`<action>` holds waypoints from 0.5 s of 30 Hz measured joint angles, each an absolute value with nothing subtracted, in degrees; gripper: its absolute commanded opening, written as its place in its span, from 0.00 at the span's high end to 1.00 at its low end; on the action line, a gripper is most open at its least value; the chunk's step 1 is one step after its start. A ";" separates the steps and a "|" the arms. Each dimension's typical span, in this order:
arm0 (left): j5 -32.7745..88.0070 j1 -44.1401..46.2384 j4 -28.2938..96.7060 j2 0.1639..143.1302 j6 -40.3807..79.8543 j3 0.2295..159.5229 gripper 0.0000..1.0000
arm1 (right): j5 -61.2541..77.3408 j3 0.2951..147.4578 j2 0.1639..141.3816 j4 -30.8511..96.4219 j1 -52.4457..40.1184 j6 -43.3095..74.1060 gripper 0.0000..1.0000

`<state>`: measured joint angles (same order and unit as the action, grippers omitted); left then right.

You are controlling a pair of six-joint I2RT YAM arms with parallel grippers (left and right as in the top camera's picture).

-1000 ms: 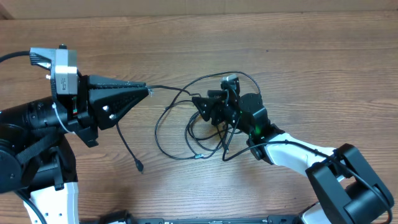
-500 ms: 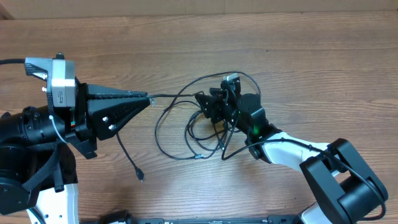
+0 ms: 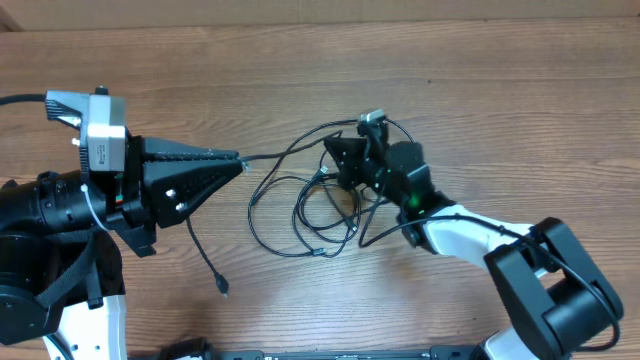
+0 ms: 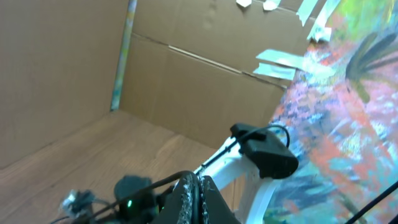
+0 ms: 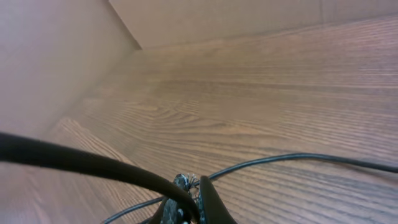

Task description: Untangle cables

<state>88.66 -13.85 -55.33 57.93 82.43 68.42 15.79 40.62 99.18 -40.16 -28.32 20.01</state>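
Left tool (image 3: 238,160), right tool (image 3: 332,152): both pinch cables (image 3: 300,210).

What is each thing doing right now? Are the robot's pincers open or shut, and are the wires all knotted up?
left pincer: shut on one strand of the cables, which runs straight off toward the tangle.
right pincer: shut on the cables at the top of the tangle.
cables: tangled in loose, overlapping loops on the table, between the two pincers.
plug end: dangling loose in the air, plugged into nothing.
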 measured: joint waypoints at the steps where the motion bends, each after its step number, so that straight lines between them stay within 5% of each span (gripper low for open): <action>1: 89.06 -13.85 -55.33 58.04 82.08 68.42 0.96 | 17.30 40.62 98.54 -39.92 -27.16 20.60 0.96; 9: 89.47 -13.85 -54.33 63.57 80.77 68.45 0.96 | 38.74 40.62 85.06 -39.11 -15.73 31.86 0.96; 15: 89.47 -13.23 -46.96 71.77 80.58 68.51 0.96 | 56.25 40.84 81.17 -38.22 -17.08 41.30 0.96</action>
<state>89.47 -13.23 -46.96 71.77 80.58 68.51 56.25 40.84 81.17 -38.22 -17.08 41.30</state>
